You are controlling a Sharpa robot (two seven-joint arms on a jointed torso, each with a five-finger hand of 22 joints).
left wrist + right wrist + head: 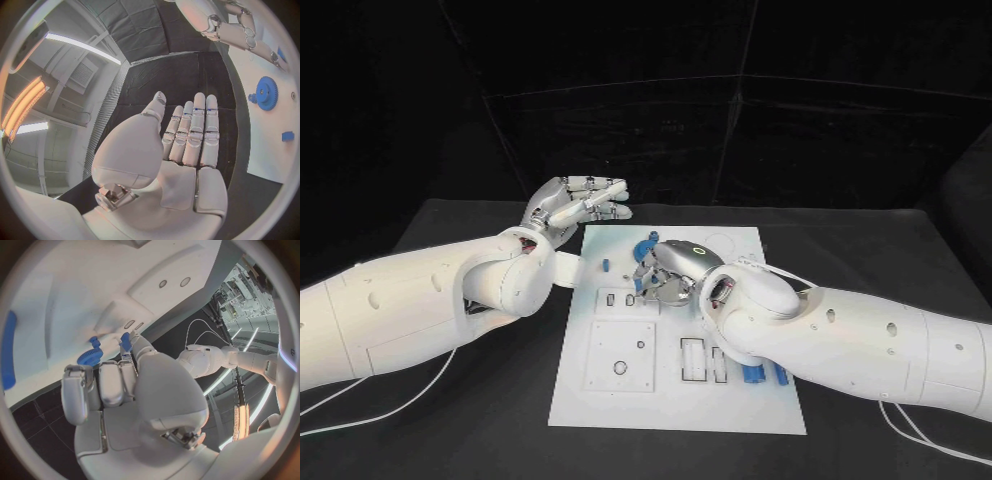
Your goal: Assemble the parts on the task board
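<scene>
Black table (459, 400) under dark curtains, flat white task board (678, 395) in the middle, left hand (577, 205) empty with fingers straight beside the board's far corner, right hand (668, 268) over the board pinching a small blue part (125, 341), round blue gear (267, 93) lying on the board, no writing readable.

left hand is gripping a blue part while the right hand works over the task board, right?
Not quite. The left hand holds nothing: the left wrist view shows its palm bare and fingers straight. The right hand does work over the task board.

Black table (444, 400) — the white task board (675, 395) lies flat on its middle, long side running away
</scene>
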